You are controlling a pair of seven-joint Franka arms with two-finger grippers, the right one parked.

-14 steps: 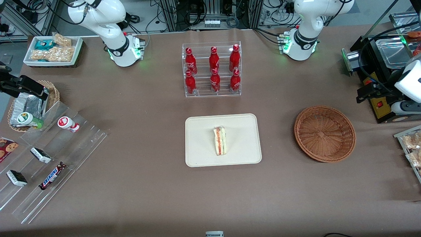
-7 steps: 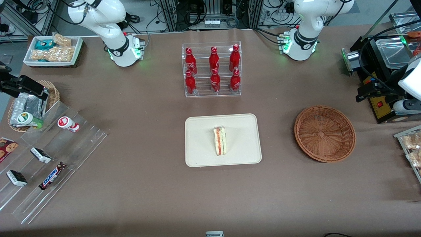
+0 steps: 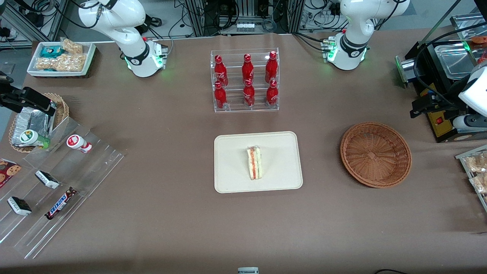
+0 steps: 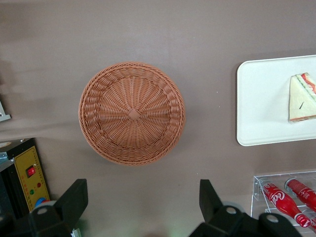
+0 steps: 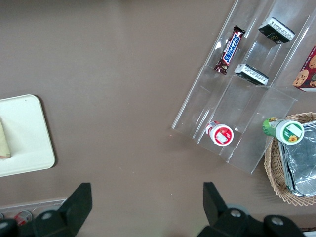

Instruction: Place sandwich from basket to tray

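The gripper [image 4: 140, 210] is held high with its fingers [image 4: 74, 197] spread wide apart and nothing between them. It is parked toward the working arm's end of the table, over bare cloth.

Nearest below it, the basket [image 4: 132, 112] is seen from straight above, round, woven and with nothing lying in it. No contact is made: the gripper is well apart from the wicker rim.

Farther out from the gripper, toward the middle of the table, the tray [image 3: 274, 152] is laid flat, and the sandwich [image 3: 254, 163] is resting on it, near its centre, with the orange and green filling turned up toward the front camera. The wedge is well inside the low rim on every side that shows.

Farther again, the clear rack of red bottles [image 3: 245, 80] is standing upright, apart from the tray.

The placing is judged to be done, with only the parking of the arm left. Little is left to go wrong, but a few risks can be named. If the arm were swung low on its way out, the basket could be clipped and pushed along the cloth. The sandwich is propped on a narrow face, so it could be tipped over by any knock to the tray.
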